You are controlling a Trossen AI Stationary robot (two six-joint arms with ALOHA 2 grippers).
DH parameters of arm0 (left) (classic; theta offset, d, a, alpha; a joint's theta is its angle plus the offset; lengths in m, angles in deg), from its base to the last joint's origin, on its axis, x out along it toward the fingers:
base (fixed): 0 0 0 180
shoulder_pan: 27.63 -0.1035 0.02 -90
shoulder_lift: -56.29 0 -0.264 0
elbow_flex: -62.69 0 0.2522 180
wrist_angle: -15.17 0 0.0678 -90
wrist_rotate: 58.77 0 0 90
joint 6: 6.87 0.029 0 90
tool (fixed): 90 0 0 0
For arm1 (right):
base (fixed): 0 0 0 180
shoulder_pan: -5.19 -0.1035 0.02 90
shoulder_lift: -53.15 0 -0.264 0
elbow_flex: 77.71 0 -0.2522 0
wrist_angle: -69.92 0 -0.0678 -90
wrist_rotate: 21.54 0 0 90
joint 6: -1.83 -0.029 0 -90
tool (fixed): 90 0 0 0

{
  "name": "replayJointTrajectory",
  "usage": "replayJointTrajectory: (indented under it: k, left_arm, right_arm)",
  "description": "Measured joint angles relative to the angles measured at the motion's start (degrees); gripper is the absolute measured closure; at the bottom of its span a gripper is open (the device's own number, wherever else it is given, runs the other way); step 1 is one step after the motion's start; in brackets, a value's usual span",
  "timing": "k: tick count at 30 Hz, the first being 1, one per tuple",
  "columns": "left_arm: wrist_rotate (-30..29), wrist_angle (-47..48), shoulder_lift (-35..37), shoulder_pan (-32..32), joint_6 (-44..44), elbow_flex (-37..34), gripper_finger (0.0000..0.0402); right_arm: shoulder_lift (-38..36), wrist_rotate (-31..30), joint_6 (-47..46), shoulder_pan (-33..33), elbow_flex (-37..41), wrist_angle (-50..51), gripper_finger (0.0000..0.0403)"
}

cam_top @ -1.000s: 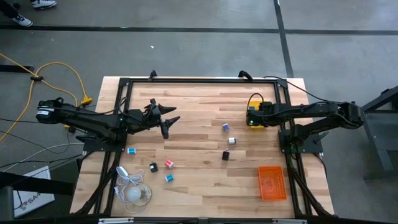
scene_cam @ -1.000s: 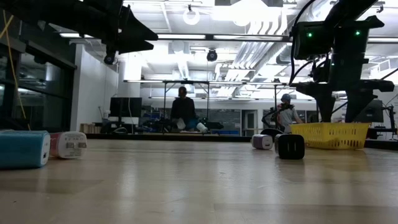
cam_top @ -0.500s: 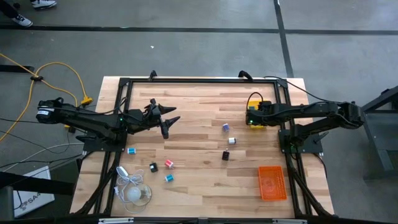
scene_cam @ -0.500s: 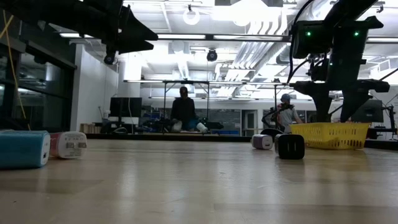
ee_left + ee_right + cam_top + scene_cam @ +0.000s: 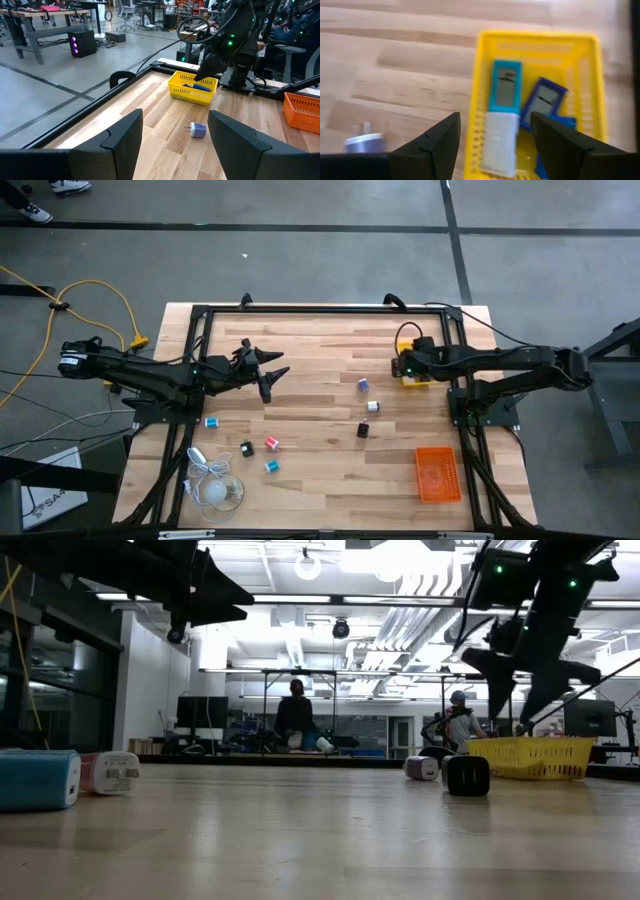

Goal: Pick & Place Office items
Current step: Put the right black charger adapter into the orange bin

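Observation:
Small office items lie loose on the table: a purple one, a white one, two black ones, a blue one, a pink-red one and a teal one. Teal, blue and white pieces lie in the yellow tray. My right gripper hangs open above that tray's left end, touching nothing. My left gripper is open in the air over the left half of the table.
An orange tray sits near the table's right near corner. A white bulb-like thing with a coiled cord lies at the left near corner. A black frame borders the table. People sit in the room beyond.
My right gripper has risen out of the yellow tray and tipped from pointing straight down to a slant, shifting slightly toward the table's left. The left arm and the loose items have stayed put.

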Motion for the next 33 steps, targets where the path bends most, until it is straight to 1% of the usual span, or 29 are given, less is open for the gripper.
replayJointTrajectory:
  k: [9, 12, 17, 22, 29, 33]
  left_arm:
    - [0.00, 0.02, 0.00, -0.01, 0.02, 0.00, 0.0183]
    - [0.00, 0.01, 0.01, -0.01, 0.01, 0.00, 0.0183]
    - [0.00, 0.00, 0.00, 0.00, 0.01, 0.00, 0.0183]
    - [0.00, 0.02, 0.00, 0.00, 0.01, 0.00, 0.0183]
    - [0.00, 0.02, 0.00, 0.00, 0.00, -0.01, 0.0183]
    - [0.00, 0.02, 0.00, -0.01, 0.00, 0.00, 0.0183]
  right_arm:
    - [-0.87, -0.07, 15.10, 0.02, 0.00, -12.96, 0.0176]
    - [-0.87, 0.77, 20.98, 0.01, 0.00, -17.63, 0.0176]
    - [-0.86, 5.85, 30.75, 0.00, 0.00, -23.06, 0.0176]
    - [-0.65, 10.68, 37.49, 0.00, 0.00, -26.66, 0.0176]
    - [-0.65, 14.97, 48.64, 0.02, 0.00, -29.17, 0.0176]
    - [-0.65, 19.86, 53.97, 0.00, 0.00, -29.64, 0.0176]
